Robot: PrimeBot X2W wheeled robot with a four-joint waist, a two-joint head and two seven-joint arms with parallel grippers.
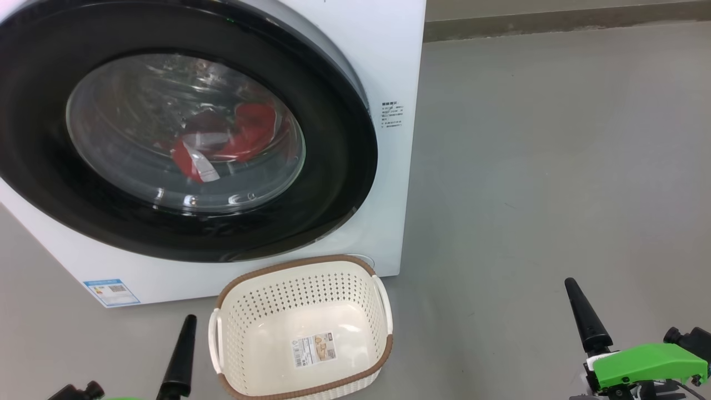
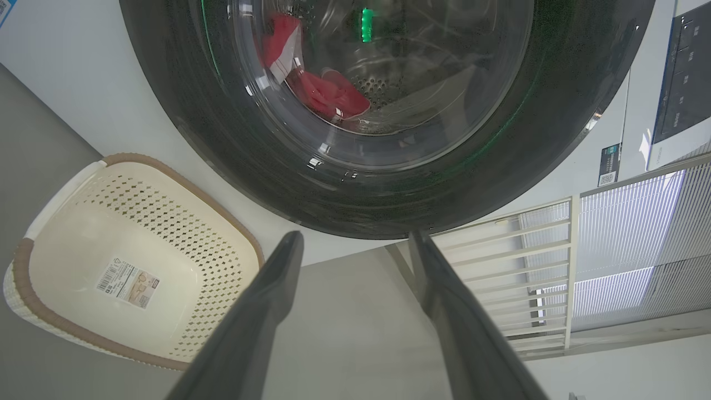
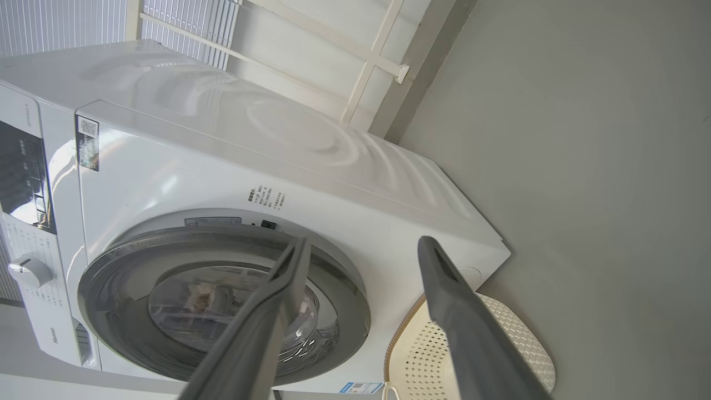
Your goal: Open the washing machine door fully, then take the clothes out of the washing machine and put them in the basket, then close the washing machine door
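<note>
The white washing machine (image 1: 389,55) fills the upper left of the head view. Its round black-rimmed door (image 1: 333,183) stands slightly ajar. Behind the glass the red and white clothes (image 1: 239,139) rest in the drum, and the left wrist view shows the clothes (image 2: 328,91) too. The cream basket (image 1: 300,264) stands empty on the floor just in front of the machine. My left gripper (image 2: 355,236) is open and empty, low beside the basket's left side. My right gripper (image 3: 364,240) is open and empty, well off to the right over bare floor.
Grey floor (image 1: 555,166) stretches to the right of the machine up to a wall skirting (image 1: 555,22). The control panel with a knob (image 3: 30,272) is on the machine's front. A white railing (image 2: 500,266) stands beyond the machine.
</note>
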